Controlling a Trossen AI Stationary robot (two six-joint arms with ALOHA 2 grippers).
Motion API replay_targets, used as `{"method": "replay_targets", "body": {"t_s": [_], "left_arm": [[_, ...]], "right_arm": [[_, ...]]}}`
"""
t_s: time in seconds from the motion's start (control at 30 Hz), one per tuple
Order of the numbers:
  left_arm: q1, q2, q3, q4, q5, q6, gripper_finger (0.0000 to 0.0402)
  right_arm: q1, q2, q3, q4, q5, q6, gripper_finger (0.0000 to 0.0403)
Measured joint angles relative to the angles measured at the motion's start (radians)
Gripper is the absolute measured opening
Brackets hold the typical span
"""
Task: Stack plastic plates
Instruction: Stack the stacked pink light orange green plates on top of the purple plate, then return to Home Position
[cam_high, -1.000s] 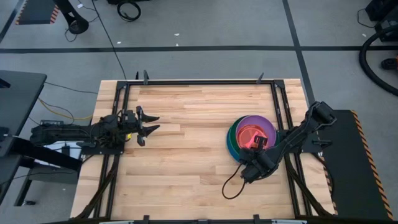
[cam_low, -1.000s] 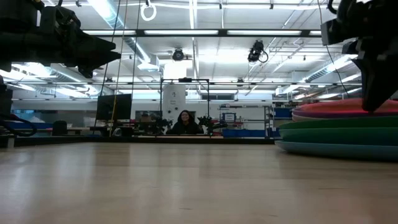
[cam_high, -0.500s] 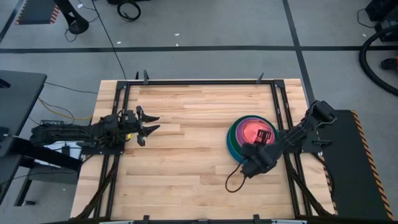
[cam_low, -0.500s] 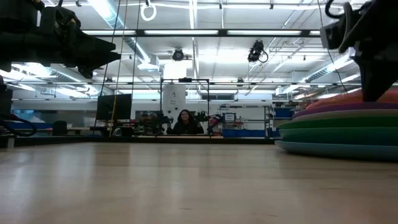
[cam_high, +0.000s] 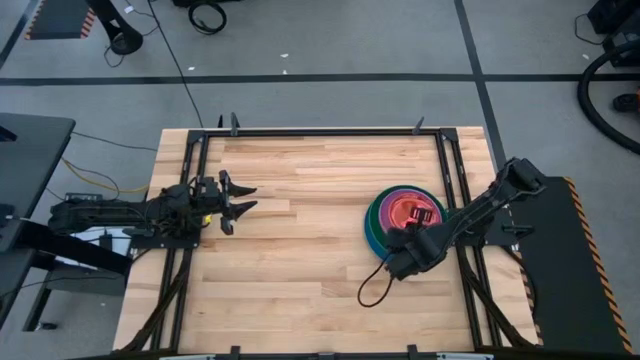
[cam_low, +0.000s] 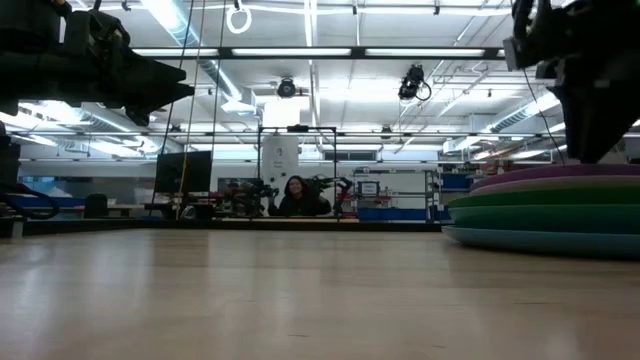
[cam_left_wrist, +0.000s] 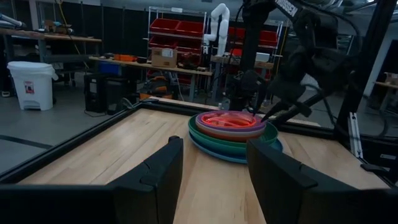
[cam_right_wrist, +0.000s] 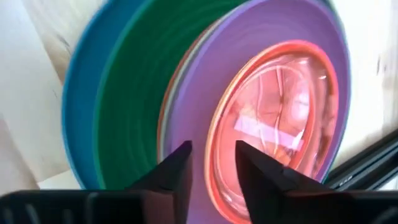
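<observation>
The plastic plates (cam_high: 403, 222) form one nested stack lying flat on the right side of the table (cam_high: 300, 250). From the bottom up, the visible rims run blue, green and purple. A smaller pink plate (cam_right_wrist: 273, 124) sits uppermost.

I can't read any text from here. The white bin (cam_left_wrist: 32, 84) at the left of the left wrist view carries a small label, but its writing is too small for me to make out.
</observation>
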Motion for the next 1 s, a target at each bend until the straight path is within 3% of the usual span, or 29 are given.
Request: {"method": "replay_targets", "body": {"t_s": [0.1,0.27,0.37,0.47,0.6,0.7,0.83,1.0], "left_arm": [[0.0,0.0,0.0,0.0,0.0,0.0,0.0183],[0.0,0.0,0.0,0.0,0.0,0.0,0.0183],[0.0,0.0,0.0,0.0,0.0,0.0,0.0183],[0.0,0.0,0.0,0.0,0.0,0.0,0.0183],[0.0,0.0,0.0,0.0,0.0,0.0,0.0183],[0.0,0.0,0.0,0.0,0.0,0.0,0.0183],[0.0,0.0,0.0,0.0,0.0,0.0,0.0183],[0.0,0.0,0.0,0.016,0.0,-0.002,0.0183]], "right_arm": [[-0.011,-0.058,-0.01,0.002,0.025,-0.017,0.0152],[-0.044,-0.234,-0.08,0.097,0.174,-0.115,0.0179],[-0.08,-0.391,-0.196,0.282,0.243,-0.225,0.0176],[-0.137,-0.556,-0.352,0.575,0.252,-0.384,0.0163],[-0.284,-0.74,-0.564,0.993,0.144,-0.605,0.014],[-0.41,-0.841,-0.69,1.195,0.035,-0.715,0.0115],[-0.52,-0.99,-0.782,1.298,-0.107,-0.803,0.0073],[-0.561,-1.186,-0.84,1.289,-0.24,-0.806,0.0013]]}}
